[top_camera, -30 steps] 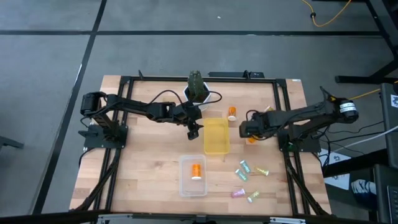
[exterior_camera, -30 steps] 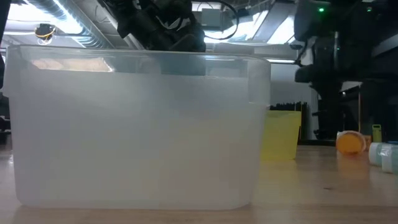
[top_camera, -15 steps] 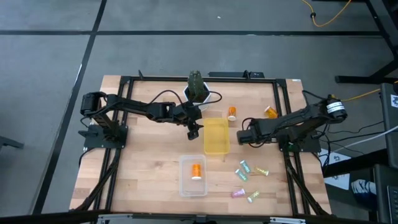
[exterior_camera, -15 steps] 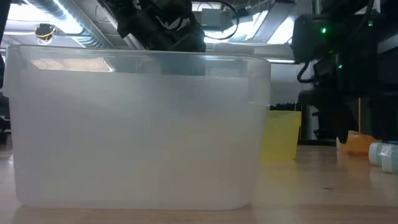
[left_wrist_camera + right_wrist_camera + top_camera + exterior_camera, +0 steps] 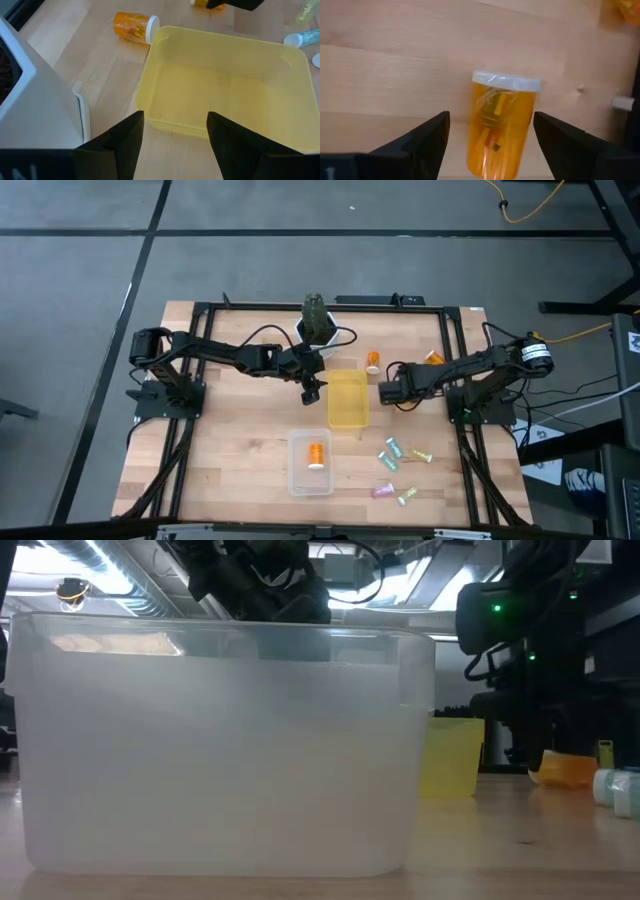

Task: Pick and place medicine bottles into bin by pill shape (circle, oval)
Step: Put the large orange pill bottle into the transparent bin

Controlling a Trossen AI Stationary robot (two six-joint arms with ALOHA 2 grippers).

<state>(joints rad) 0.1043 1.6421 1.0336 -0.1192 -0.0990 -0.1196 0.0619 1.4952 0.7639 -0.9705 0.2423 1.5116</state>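
An orange medicine bottle (image 5: 501, 131) with a white cap lies on its side on the wood, a little right of the yellow bin (image 5: 347, 398). My right gripper (image 5: 491, 122) points down over it, open, with one finger on each side of the bottle and a gap to both. The low view shows the same bottle (image 5: 566, 769) behind the dark fingers. My left gripper (image 5: 312, 390) hangs open at the yellow bin's left rim (image 5: 150, 80), holding nothing. Another orange bottle (image 5: 316, 453) lies in the clear bin (image 5: 310, 463).
Two more orange bottles (image 5: 373, 361) (image 5: 435, 358) lie on the far side of the table. Several pale green and pink vials (image 5: 392, 448) are scattered near the front right. A white pot with a plant (image 5: 318, 328) stands behind the yellow bin.
My right gripper has sunk toward the table and shifted a little toward the yellow bin, rolling its wrist as it went. It now straddles the orange bottle. The bottle has turned and shifted a little, and the jaws have stayed open.
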